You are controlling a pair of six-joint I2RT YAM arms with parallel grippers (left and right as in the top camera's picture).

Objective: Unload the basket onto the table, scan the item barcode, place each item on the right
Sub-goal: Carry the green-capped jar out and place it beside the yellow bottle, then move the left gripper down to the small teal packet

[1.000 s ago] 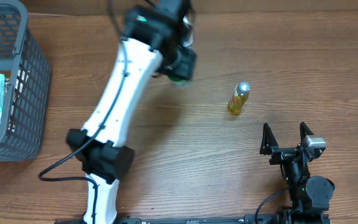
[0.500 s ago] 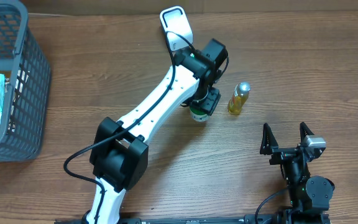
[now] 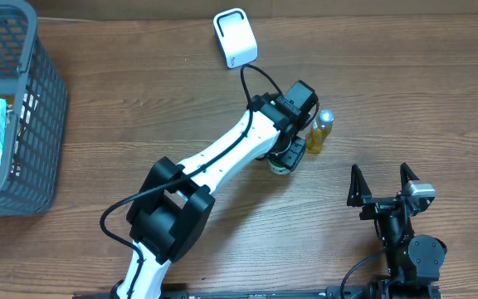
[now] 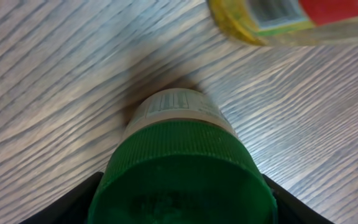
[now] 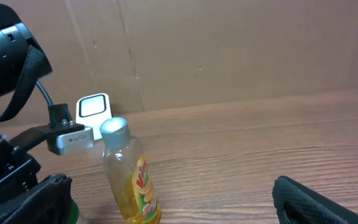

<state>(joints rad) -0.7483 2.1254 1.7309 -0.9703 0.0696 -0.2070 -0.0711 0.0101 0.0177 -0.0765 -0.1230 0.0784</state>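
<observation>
Mostly the risk lies in the long reach over the table [image 3: 438,75], well away from the white scanner [image 3: 234,37]. The left gripper [image 3: 283,159], its jaws partly closed around the green-capped jar [image 4: 178,168], holds that jar just beside the yellow bottle [image 3: 319,130]. A small sideways swing could topple the bottle, and a loose hold on the cap could let the jar slip. The right gripper [image 3: 380,184] stands wide open and empty.

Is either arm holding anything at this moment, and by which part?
The left gripper holds a small bottle by its green cap, jaws on either side of it. The right gripper is open and holds nothing.
</observation>
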